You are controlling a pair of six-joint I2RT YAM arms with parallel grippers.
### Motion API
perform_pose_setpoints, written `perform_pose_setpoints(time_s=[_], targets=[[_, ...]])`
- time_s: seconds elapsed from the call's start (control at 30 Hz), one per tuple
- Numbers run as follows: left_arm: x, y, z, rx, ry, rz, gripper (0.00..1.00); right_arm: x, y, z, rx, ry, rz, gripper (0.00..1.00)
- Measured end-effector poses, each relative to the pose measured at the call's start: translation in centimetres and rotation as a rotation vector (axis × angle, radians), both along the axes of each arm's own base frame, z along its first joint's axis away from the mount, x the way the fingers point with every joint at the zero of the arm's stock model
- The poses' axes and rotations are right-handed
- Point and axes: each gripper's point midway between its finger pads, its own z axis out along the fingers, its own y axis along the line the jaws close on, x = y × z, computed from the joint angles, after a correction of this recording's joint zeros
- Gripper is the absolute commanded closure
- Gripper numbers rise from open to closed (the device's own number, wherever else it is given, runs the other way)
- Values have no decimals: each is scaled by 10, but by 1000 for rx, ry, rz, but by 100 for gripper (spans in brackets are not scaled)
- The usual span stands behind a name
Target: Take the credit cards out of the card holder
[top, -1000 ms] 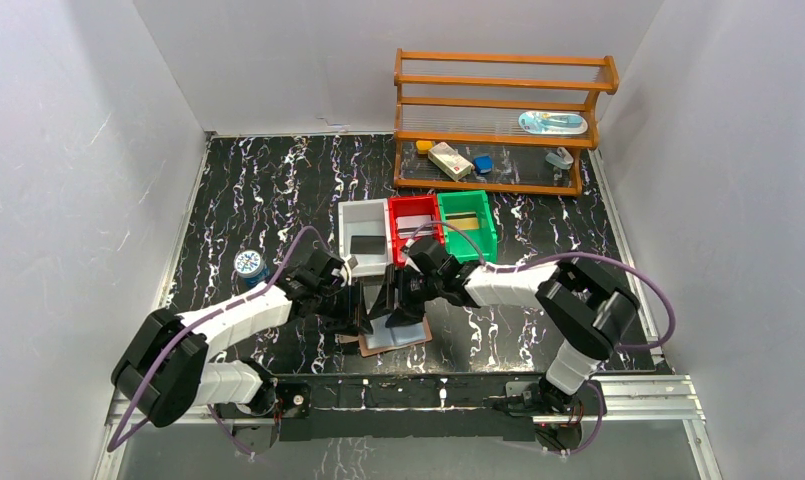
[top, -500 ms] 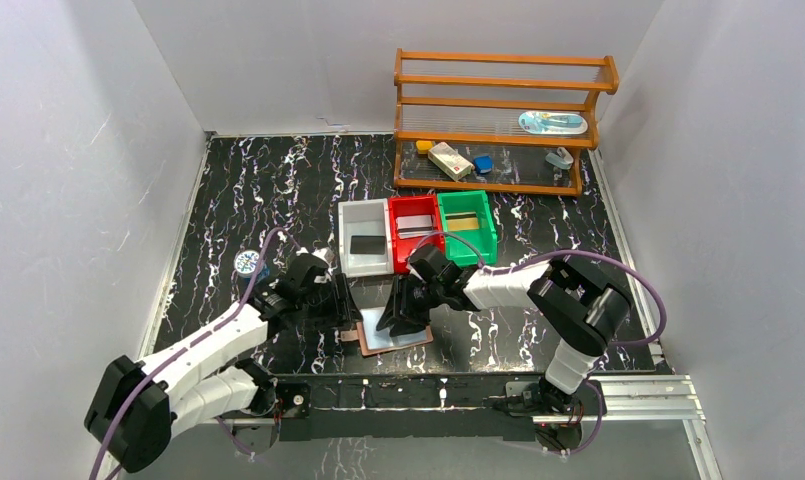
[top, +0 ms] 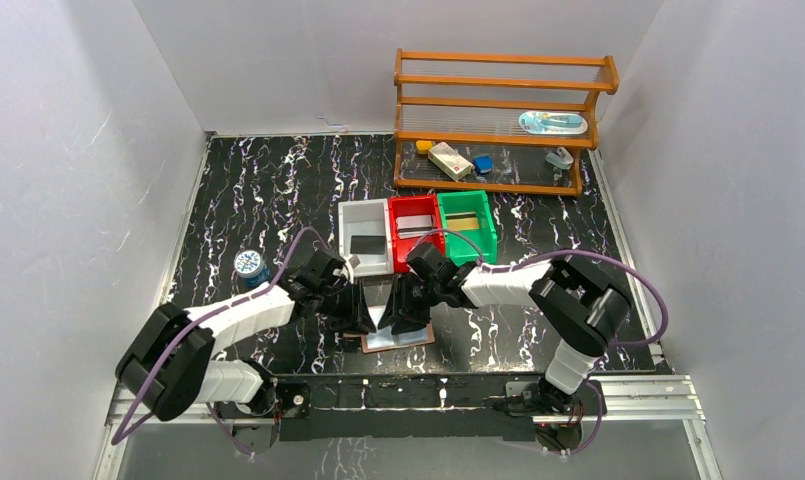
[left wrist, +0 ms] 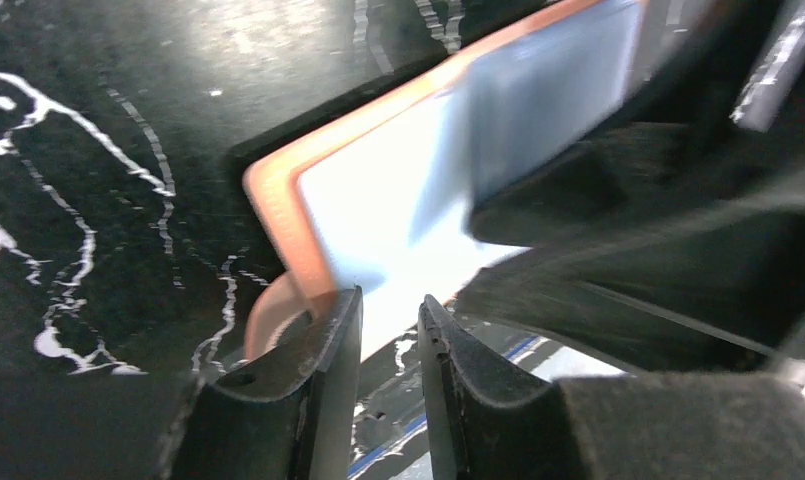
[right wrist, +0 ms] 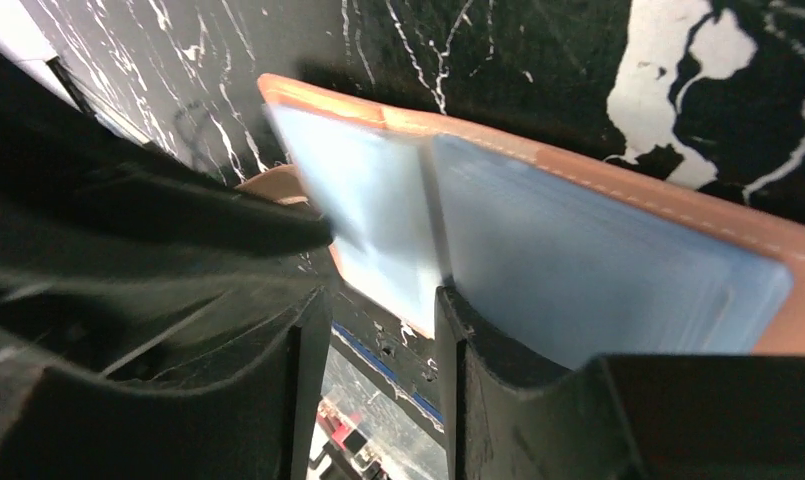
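Observation:
The card holder (top: 406,339) lies open near the table's front edge, tan-brown with light blue lining. It fills the left wrist view (left wrist: 538,110) and the right wrist view (right wrist: 598,260). A pale whitish panel (left wrist: 378,220) shows on its inner face; I cannot tell if it is a credit card or lining. My left gripper (top: 364,318) is at the wallet's left edge, jaws a narrow gap apart and empty (left wrist: 390,320), beside the strap tab (left wrist: 263,315). My right gripper (top: 405,310) is over the wallet, jaws apart and empty (right wrist: 383,350), one finger (right wrist: 498,380) against the blue lining.
White (top: 350,262), red (top: 394,205) and green (top: 489,235) bins stand just behind the wallet, each with a flat card inside. A wooden shelf (top: 498,90) with small items is at the back right. A small round tin (top: 249,264) sits at the left.
My left arm drew back to the left half a second ago and has come back to the wallet's left edge. The right gripper stayed over the wallet.

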Motion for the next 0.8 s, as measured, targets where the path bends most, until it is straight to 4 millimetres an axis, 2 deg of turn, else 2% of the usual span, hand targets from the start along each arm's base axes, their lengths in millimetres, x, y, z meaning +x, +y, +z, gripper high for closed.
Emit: perform_pose_setpoints(time_s=[0.1, 0.2, 0.33, 0.4, 0.5, 0.73, 0.8], targets=[[-5, 7, -15, 52, 41, 2, 74, 6, -3, 9, -5, -53, -13, 46], [-6, 7, -16, 55, 42, -5, 75, 15, -8, 26, -15, -131, -31, 43], [-6, 8, -16, 56, 38, -11, 75, 33, -17, 55, -47, -258, -71, 31], [-6, 8, -16, 56, 37, -12, 75, 40, -25, 63, -77, -309, -98, 23], [-6, 8, -16, 57, 36, -14, 75, 45, -43, 63, -146, -343, -130, 3], [-6, 8, -16, 58, 36, -15, 75, 45, -72, 45, -247, -355, -203, 2], [-7, 9, -15, 58, 34, -16, 75, 42, -79, 38, -248, -341, -229, 5]])
